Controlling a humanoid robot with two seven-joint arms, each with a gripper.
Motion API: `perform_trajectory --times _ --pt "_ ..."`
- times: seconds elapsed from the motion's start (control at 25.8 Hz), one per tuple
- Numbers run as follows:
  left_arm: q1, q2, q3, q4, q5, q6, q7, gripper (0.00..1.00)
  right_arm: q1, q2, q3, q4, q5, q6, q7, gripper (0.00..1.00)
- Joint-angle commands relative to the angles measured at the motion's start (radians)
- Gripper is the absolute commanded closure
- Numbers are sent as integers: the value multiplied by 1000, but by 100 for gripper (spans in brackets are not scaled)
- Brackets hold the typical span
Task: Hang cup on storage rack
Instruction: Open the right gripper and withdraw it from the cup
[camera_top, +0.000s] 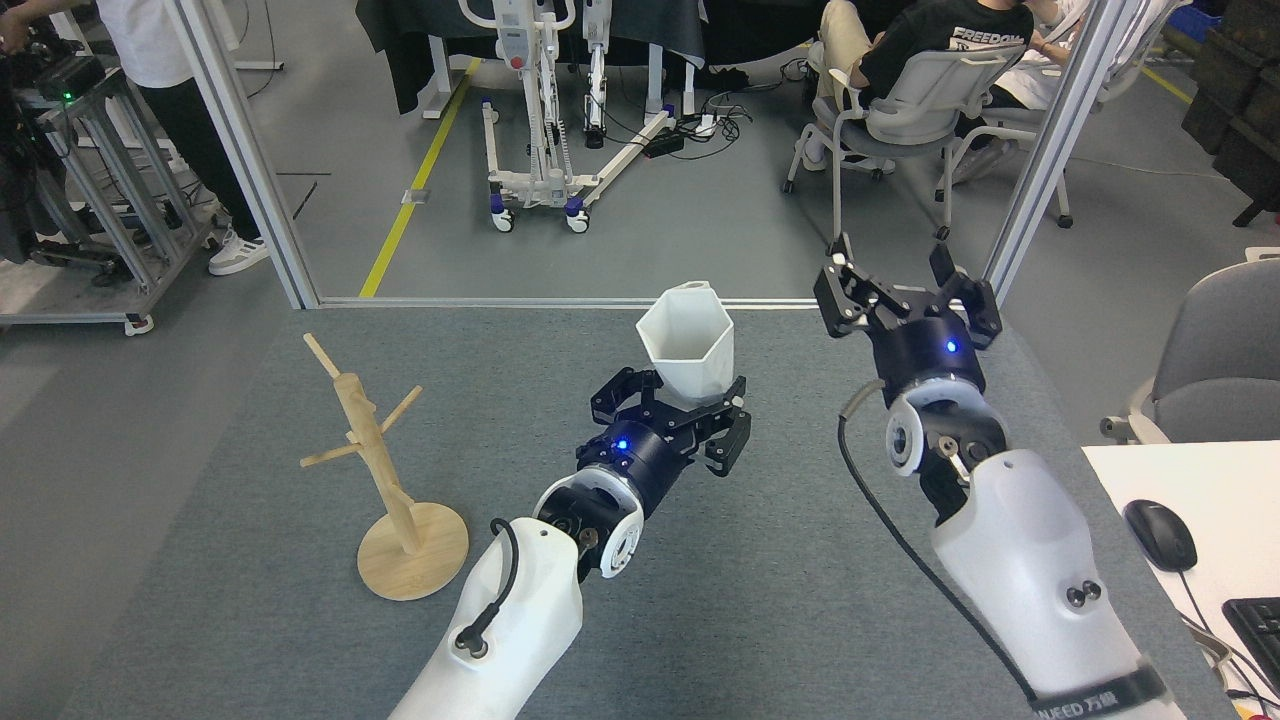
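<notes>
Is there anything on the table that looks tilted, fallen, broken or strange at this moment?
No: the mug tree stands upright, its post rising above its disc base. The white cup is whole, held at its base by the left pincer. The right pincer is open and empty.

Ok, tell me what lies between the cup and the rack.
Head view: only bare grey table between the cup and the storage rack.
</notes>
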Motion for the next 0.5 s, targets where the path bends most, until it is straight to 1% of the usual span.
perform_trajectory --times 0.0,0.08,0.15,0.23,0.27,0.35,0.46 --pt "38 8 1 -78 -101 -19 9 94 120 2 -96 108 106 -8 -20 1" --pt "71 11 1 -127 -132 -20 24 94 209 8 -147 129 137 -49 -62 1" --pt "104 12 3 -173 -135 -14 61 95 321 14 -231 129 183 -152 -154 1" --pt "135 23 4 -218 -143 -10 92 97 424 43 -354 128 240 -263 -217 1" --pt "147 29 7 -241 -154 -8 103 97 464 61 -397 122 261 -313 -223 1" --pt "181 37 10 -291 -190 -2 117 98 499 77 -430 119 284 -364 -223 1" --pt "252 57 13 -376 -253 36 153 98 503 80 -429 122 286 -364 -223 1"
